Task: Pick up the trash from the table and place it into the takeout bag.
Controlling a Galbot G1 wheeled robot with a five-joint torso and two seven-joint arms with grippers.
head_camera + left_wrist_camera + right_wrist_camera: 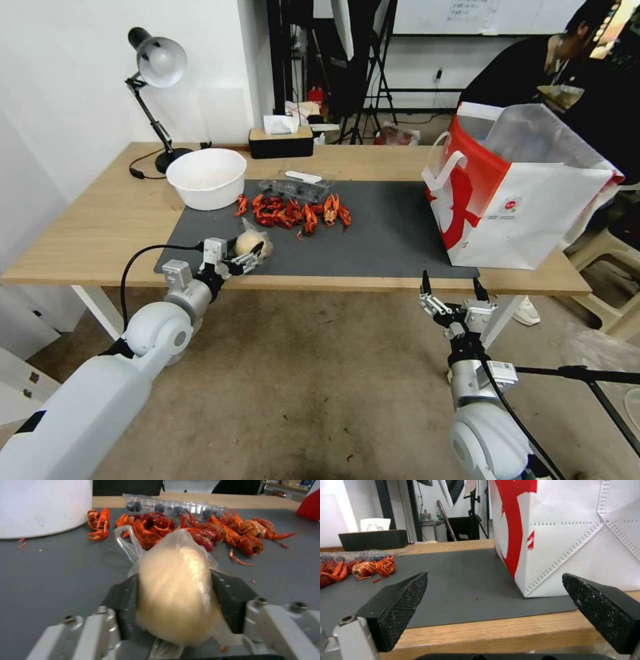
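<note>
Left pincer (pixel 252 255) grips one beige wad (pixel 176 590); one bag (pixel 527 200) stands on the table (pixel 100 220)

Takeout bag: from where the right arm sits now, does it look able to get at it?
Probably yes. The right end effector hangs open just off the table edge, facing the takeout bag, with bare mat between.

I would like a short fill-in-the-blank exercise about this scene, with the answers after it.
1. The left gripper is shut on the beige ____ wad.
2. The right gripper waits with its fingers ____.
3. The takeout bag stands on the table, partly on the dark grey ____.

Answers: plastic-wrapped; open; mat
</note>
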